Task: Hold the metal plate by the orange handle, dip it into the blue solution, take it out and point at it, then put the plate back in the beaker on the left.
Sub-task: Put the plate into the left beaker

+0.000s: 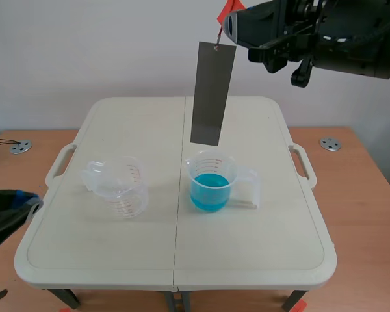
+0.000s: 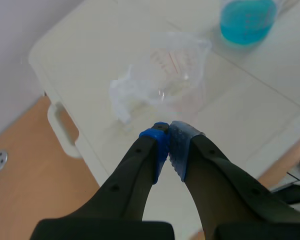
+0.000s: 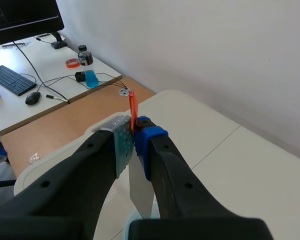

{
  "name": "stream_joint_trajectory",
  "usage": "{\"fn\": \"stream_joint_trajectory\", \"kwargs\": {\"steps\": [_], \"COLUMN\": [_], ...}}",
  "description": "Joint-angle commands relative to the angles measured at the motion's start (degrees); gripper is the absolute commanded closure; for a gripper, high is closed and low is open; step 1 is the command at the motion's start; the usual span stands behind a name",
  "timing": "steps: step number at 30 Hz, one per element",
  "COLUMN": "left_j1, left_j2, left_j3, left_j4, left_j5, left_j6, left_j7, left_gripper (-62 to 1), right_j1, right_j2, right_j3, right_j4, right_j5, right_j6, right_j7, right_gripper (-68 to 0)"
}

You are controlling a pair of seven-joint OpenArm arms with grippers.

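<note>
**Finding.** The metal plate [image 1: 212,94] hangs upright in the air. Its lower edge is just above the rim of the beaker of blue solution [image 1: 211,183] and not touching it. The beaker stands right of the table's centre seam.

**Grip.** The right gripper [image 3: 135,136] is raised at the far right and pinches only the thin orange handle [image 3: 133,106] between its pads. The plate dangles below the handle from a small link, so it appears free to swing.

**Other items.** The empty beaker [image 1: 121,186] stands on the left, well apart from the blue one. The left gripper [image 2: 168,136] is moving at the near left with its fingers pressed together on nothing. Both beakers rest on the table [image 1: 117,260].

**Risks, as judged.**
- A swinging plate could strike the rim on the way down and tip the light plastic beaker, spilling the solution.
- The narrow hold on the handle could slip, which would drop the plate.
- The plate looks taller than either beaker, so once released it would lean on the rim and could topple the empty one.
- Carrying the plate leftward after a dip may drip solution across the tabletop.
</note>
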Motion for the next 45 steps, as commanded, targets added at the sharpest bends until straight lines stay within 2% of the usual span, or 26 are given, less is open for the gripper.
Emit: {"fn": "stream_joint_trajectory", "kwargs": {"steps": [1,7,13,23,33,37,45], "left_j1": [2.95,13.64,21.4,25.14,24.94,24.39,24.33], "left_j2": [0.11,0.13,0.22,2.67,3.3,3.3,3.3], "left_j3": [-0.98,-4.98,-5.35,-5.18,-4.28,-2.71,0.04], "left_j4": [0.66,0.63,0.61,-3.17,-9.07,-10.49,-11.87], "left_j5": [-0.42,-0.42,-0.42,0.09,0.31,0.52,3.08], "left_j6": [0.11,0.17,1.25,1.36,1.14,1.11,1.14], "left_j7": [-2.21,-4.0,-4.0,-3.8,-7.13,-7.23,-7.91], "left_gripper": [-2.1,-2.1,-2.1,-2.1,-2.1,-2.1,-2.1], "right_j1": [0.72,0.87,1.73,5.46,7.72,7.85,7.85], "right_j2": [-0.02,-0.02,-0.02,-0.24,-6.1,-8.98,-14.21], "right_j3": [0.22,0.22,-0.02,-3.21,-6.73,-8.68,-13.33], "right_j4": [1.36,1.38,1.4,1.4,1.38,1.38,1.27], "right_j5": [1.07,1.38,2.47,3.87,0.92,-1.55,-7.43], "right_j6": [0.66,0.66,0.66,0.66,0.66,0.66,0.66], "right_j7": [0.87,0.94,0.83,0.85,-0.17,-0.37,-0.66], "right_gripper": [-1.3,-1.3,-1.3,-1.3,-1.3,-1.3,-1.3]}}
